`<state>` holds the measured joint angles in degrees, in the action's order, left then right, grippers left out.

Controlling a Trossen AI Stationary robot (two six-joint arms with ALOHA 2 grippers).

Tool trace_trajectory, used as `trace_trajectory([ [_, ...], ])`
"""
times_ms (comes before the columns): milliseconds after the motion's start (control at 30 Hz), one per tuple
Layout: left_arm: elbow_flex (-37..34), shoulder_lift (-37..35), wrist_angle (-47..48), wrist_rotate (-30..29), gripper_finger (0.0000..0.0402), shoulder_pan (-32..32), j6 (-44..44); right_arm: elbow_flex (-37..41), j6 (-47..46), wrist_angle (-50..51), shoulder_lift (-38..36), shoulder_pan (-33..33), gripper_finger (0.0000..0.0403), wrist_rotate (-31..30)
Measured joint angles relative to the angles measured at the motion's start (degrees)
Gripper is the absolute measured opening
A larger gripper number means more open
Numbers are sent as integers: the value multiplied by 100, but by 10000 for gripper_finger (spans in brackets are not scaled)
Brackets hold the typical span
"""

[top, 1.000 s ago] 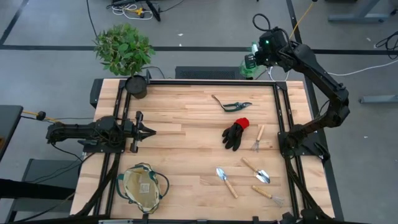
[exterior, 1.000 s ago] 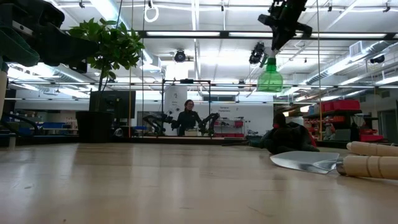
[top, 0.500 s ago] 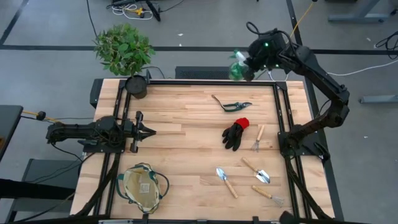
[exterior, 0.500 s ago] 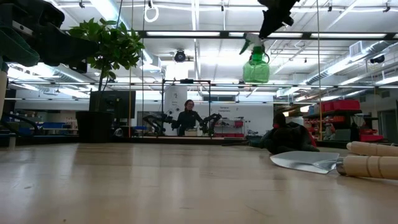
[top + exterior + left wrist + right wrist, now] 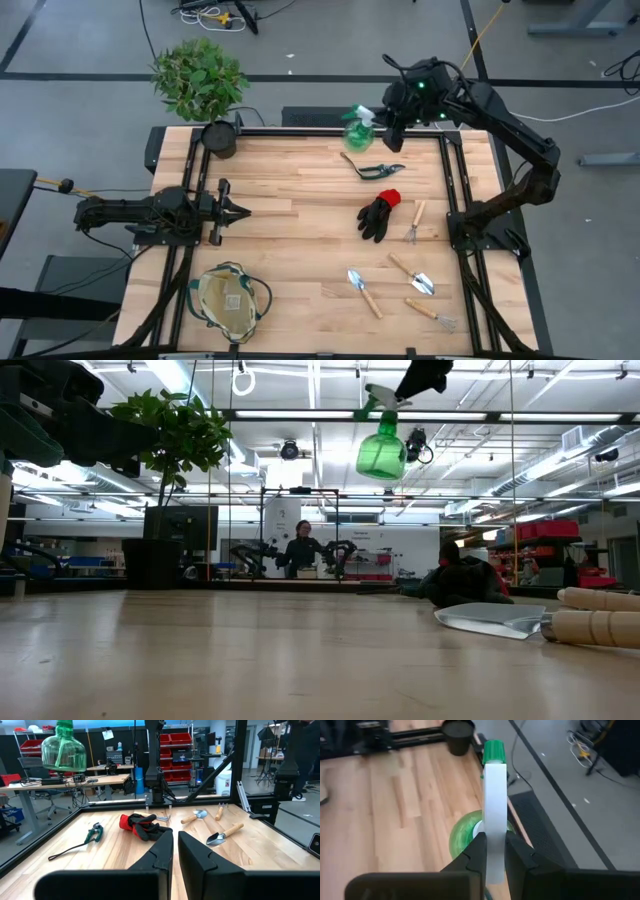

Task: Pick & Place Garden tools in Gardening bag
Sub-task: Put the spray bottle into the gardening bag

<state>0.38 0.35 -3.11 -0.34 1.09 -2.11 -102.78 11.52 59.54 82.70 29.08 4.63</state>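
High view is showing the right claw [image 5: 385, 113] gripping the green spray bottle [image 5: 358, 126] by its white nozzle, hanging above the tabletop's [image 5: 300, 240] upper edge. The gardening bag [image 5: 230, 299] is lying far toward the lower left, nearer the closed, empty left claw [image 5: 238, 211].

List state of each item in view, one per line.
spray bottle: airborne, held by its white nozzle
right gripper: shut on spray bottle
left gripper: shut, empty
gardening bag: open, on table
pruning shears: lying flat
glove: lying on table
trowels: lying on table
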Motion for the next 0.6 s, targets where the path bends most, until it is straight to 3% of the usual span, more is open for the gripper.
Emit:
trace_trajectory([
  [600,-1,1,2,-1,32,1,0,0,92,343,89,-1631,44,-44],
])
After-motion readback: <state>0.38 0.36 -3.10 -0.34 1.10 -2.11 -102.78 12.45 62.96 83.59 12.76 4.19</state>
